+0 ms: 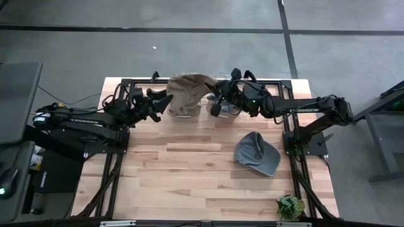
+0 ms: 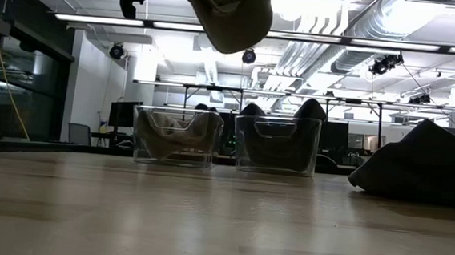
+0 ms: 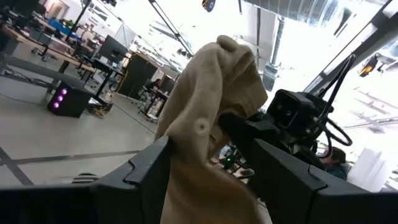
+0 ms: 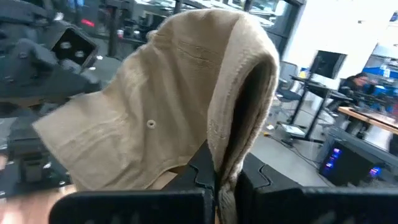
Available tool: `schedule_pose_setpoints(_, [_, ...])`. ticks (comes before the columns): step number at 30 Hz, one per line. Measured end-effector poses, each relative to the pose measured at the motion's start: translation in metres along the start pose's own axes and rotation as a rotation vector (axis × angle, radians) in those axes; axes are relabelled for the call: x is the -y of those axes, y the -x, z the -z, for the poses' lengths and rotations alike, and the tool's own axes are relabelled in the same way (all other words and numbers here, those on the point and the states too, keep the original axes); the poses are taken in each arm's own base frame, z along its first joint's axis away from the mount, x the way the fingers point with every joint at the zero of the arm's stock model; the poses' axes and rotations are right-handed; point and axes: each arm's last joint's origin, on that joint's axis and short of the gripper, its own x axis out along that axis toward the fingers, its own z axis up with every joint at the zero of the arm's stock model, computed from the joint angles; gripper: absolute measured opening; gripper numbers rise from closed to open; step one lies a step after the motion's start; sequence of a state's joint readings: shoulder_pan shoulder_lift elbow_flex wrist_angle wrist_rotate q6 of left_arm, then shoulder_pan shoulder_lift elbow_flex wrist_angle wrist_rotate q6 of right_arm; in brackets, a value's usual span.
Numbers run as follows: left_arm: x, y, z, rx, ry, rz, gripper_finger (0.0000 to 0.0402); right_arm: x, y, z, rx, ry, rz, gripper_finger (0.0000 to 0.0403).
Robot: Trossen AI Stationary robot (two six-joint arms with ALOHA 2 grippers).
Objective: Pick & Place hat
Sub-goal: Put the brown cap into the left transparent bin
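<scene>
Here, a tan, soft cotton cap is held up in the air over the far edge of the pale wooden tabletop, between the two dark arms. The right claw is closed tight on a fold of the cap's fabric, as the right wrist view shows, and the cap hangs down in front of it. The left claw is set against the opposite side of the same cap; its fingers stand apart with the tan fabric lying between them, so it is judged not to have taken hold yet.

Below the claws, in the low view, two clear plastic bins stand side by side on the tabletop, each with something dark inside. A second cap, grey-blue and crumpled, lies on the tabletop well nearer than the right claw, and a small green potted plant stands at the near corner beyond it.

The step in hand is judged to be a handover in the air from the right claw to the left, with the pick done and the placing not yet begun. For the next move, the left claw would need to close on the cap, and the right claw then to let go.
</scene>
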State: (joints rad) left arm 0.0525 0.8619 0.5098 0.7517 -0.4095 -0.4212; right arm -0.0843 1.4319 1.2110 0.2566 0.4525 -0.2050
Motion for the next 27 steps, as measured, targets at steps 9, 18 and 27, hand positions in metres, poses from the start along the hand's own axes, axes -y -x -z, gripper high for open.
schedule_pose_setpoints(9, [-0.001,-0.002,0.006,-0.023,0.063,0.001,0.0207,-0.007,-0.008,0.004,0.039,-0.008,-0.057,0.001])
schedule_pose_setpoints(18, [-0.001,-0.002,0.005,-0.026,0.132,0.006,0.0207,-0.009,-0.011,0.005,0.068,0.005,-0.088,0.001])
schedule_pose_setpoints(27, [-0.002,-0.006,0.015,-0.083,0.297,0.021,0.0207,-0.01,-0.011,0.003,0.095,0.04,-0.123,0.001])
